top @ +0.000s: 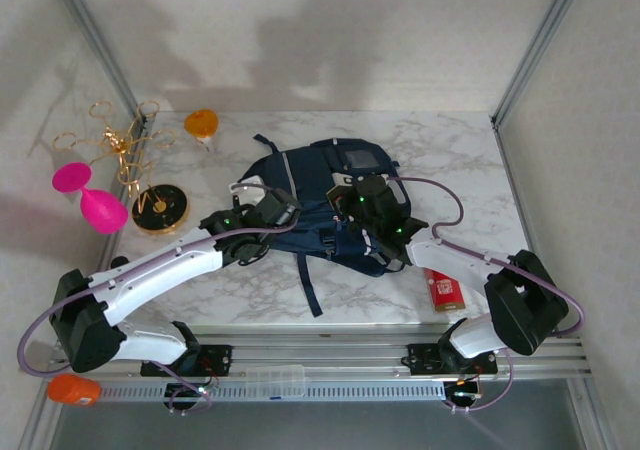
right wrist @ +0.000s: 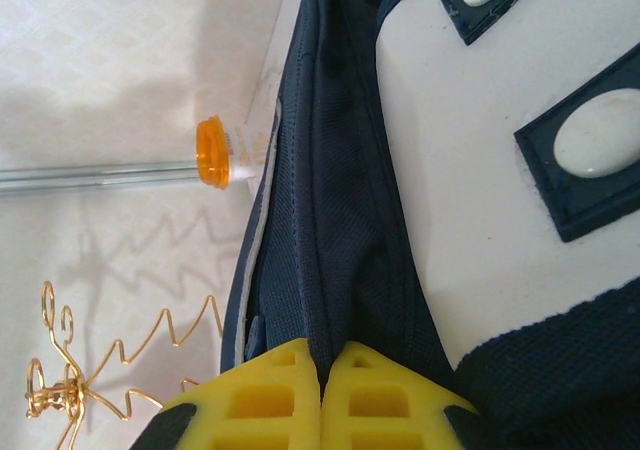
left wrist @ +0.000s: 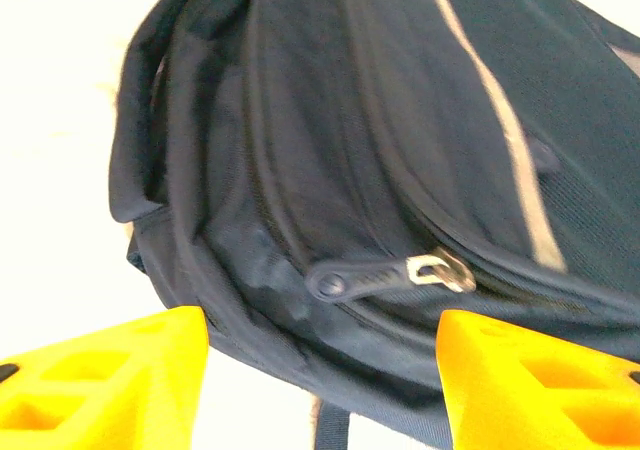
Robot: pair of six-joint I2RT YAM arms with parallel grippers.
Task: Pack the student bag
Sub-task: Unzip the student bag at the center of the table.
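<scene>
The student bag [top: 318, 202], navy blue with thin white trim, lies in the middle of the marble table. My left gripper [top: 283, 211] is at its left side, open. In the left wrist view, its yellow fingers [left wrist: 110, 375] flank the bag's edge [left wrist: 350, 140], and a dark zipper pull with a metal slider [left wrist: 385, 275] lies just ahead between them, untouched. At the bag's right part, my right gripper [top: 362, 206] is shut. Its yellow pads [right wrist: 270, 395] pinch a fold of the navy fabric [right wrist: 340, 220], next to the white buckle patches [right wrist: 598, 146].
Left of the bag are a gold wire stand [top: 125, 145], a pink object [top: 85, 195], a black-and-gold disc [top: 160, 208] and an orange item [top: 201, 123]. A red box [top: 444, 290] lies at the front right. A loose strap [top: 308, 285] trails toward the near edge.
</scene>
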